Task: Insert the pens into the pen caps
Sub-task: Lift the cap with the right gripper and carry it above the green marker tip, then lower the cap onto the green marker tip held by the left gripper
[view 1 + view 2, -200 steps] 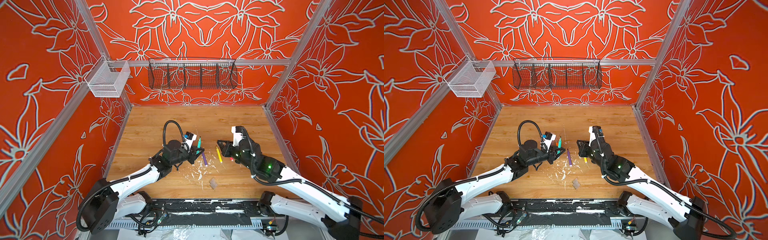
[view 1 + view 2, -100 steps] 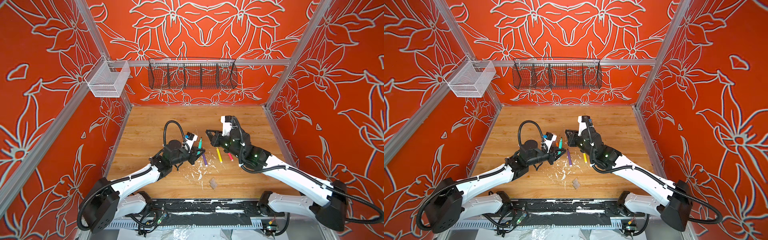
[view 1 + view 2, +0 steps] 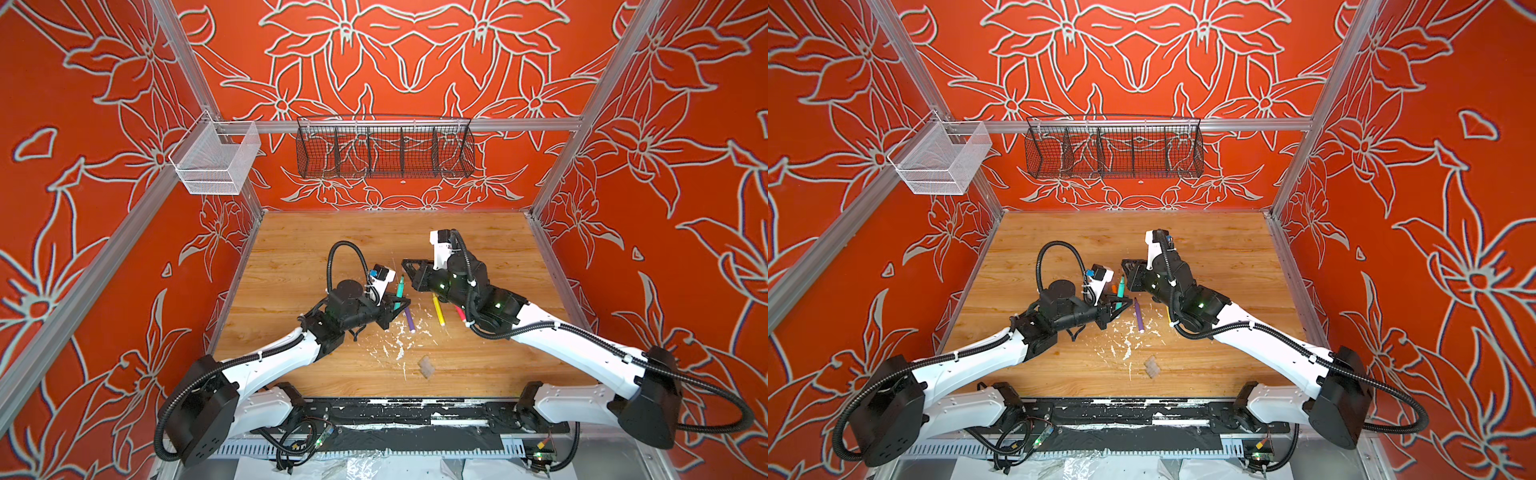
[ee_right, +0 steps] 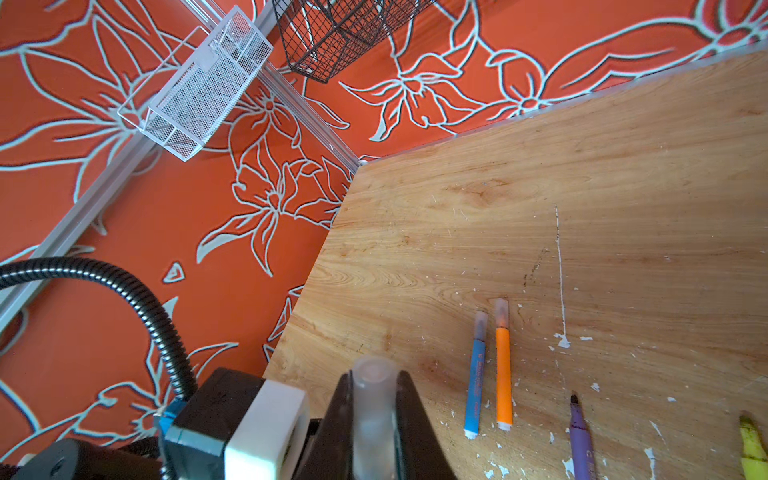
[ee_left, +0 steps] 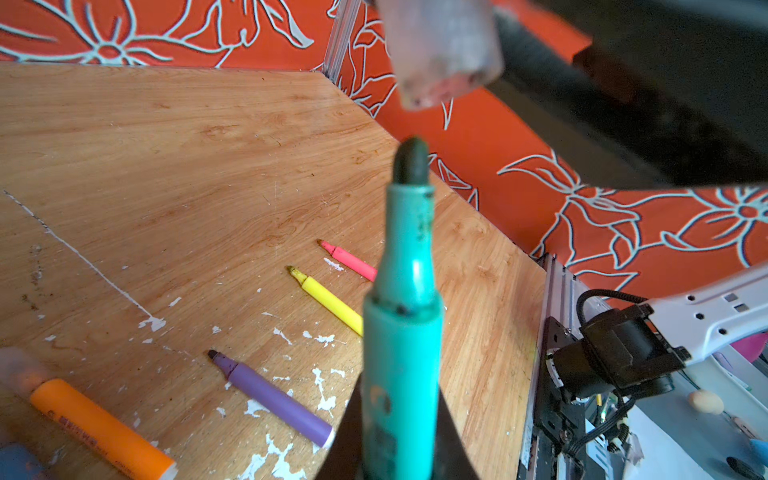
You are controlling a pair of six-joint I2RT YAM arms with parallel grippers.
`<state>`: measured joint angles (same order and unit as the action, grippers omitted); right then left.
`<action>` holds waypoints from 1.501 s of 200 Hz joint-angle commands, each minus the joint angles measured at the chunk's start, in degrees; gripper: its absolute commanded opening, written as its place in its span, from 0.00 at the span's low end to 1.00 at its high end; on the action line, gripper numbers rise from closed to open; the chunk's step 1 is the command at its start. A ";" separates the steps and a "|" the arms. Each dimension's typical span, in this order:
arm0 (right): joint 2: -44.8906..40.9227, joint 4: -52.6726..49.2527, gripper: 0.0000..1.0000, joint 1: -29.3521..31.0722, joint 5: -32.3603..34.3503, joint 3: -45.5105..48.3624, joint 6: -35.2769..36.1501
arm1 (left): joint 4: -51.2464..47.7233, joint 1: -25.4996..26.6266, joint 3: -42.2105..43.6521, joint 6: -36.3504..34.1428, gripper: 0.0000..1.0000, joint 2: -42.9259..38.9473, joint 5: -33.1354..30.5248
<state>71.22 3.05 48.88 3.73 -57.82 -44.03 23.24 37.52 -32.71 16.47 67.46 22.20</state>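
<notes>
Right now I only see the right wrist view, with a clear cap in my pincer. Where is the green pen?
Observer: The left pincer is shut on the green pen, and its tip is uncapped.
Operator: Is it lined up with what I hold?
Observer: In the left wrist view the cap hangs just beyond the tip with a gap between them. It is not yet on.
Operator: Any pen I'm missing?
Observer: A pink pen lies uncapped on the table beside the yellow pen.
</notes>
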 commanded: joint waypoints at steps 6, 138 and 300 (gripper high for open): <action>1.09 1.61 0.00 0.67 -1.04 -0.72 -1.19 | 2.10 0.28 -0.87 -0.81 0.00 -0.27 0.66; 0.15 1.96 0.00 1.83 -0.71 3.56 -1.43 | 3.46 0.19 0.40 1.52 0.00 -2.77 0.69; -5.45 14.93 0.00 5.95 -7.85 15.08 5.35 | 13.97 -4.09 2.79 10.79 0.00 -1.73 12.91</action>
<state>66.61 12.95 53.58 3.62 -47.11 -39.92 29.52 34.79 -29.65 25.52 66.59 34.68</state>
